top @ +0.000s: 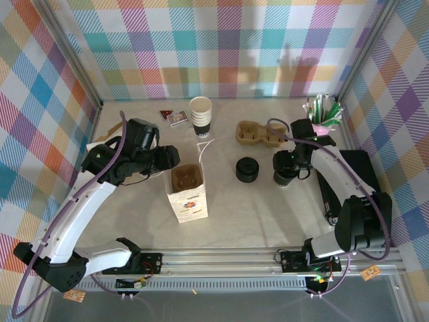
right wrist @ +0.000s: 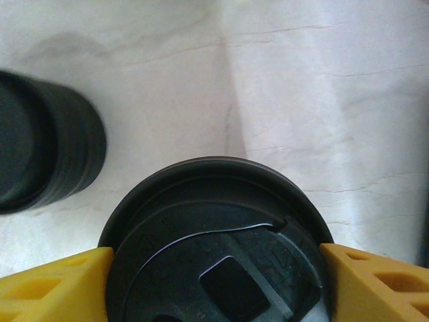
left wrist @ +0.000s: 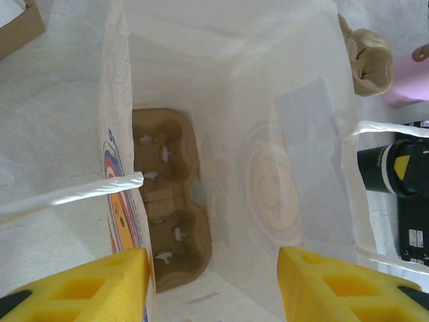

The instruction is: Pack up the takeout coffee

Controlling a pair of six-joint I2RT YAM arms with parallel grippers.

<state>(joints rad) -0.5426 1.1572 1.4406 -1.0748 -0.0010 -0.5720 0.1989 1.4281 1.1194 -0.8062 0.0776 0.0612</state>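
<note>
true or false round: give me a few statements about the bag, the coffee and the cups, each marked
1. A cup carrier lies inside the paper bag. True.
2. The takeout coffee is already in the bag. False: it stands on the table between the fingers of the right gripper.
3. The stack of lidless cups lies on its side. False: it stands upright.
4. A second cup carrier lies beyond the stack of lids. True.
</note>
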